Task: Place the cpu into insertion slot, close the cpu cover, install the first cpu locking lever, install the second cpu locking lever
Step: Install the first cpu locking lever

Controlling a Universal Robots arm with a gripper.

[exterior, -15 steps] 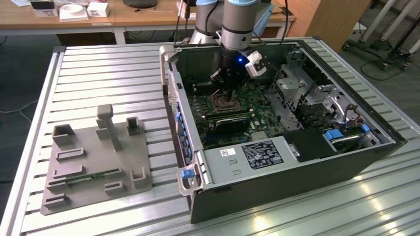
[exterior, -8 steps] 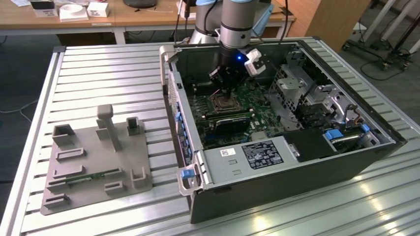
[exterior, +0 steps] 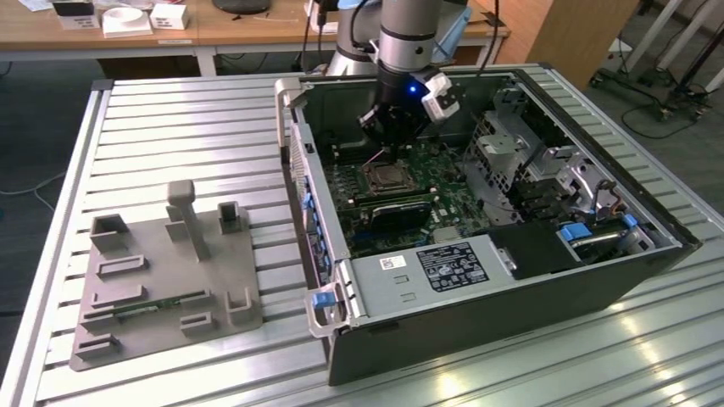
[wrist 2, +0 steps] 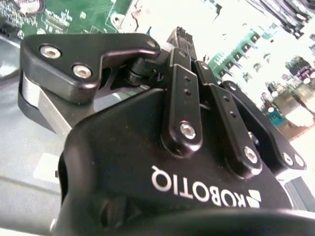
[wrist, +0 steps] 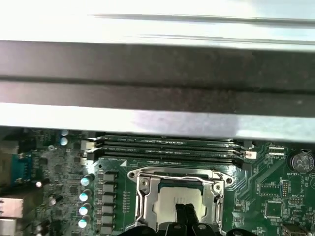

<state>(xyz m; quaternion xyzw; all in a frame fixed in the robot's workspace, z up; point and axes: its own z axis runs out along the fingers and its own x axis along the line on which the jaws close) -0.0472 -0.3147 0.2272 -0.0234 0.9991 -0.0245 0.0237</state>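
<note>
My gripper [exterior: 386, 151] hangs inside the open computer case [exterior: 588, 280], just above the motherboard's socket [exterior: 386, 176]. In the first wrist view the cpu [wrist: 170, 199] lies flat in the socket as a pale square. The cpu cover [wrist: 145, 192], a silvery frame, lies down around it. The black fingertips [wrist: 180, 215] are pressed together over the near edge of the cpu, with nothing seen between them. In the second wrist view the gripper [wrist 2: 183, 35] shows its fingers [wrist 2: 181, 88] drawn together. I can make out a locking lever in the first wrist view.
Memory sticks [wrist: 167, 145] run beside the socket, with the case wall [wrist: 157, 88] beyond them. A grey box with a white label [exterior: 447, 267] and metal drive cages [exterior: 531, 161] crowd the case. A grey fixture [exterior: 158, 271] sits on the slatted table at the exterior view's left.
</note>
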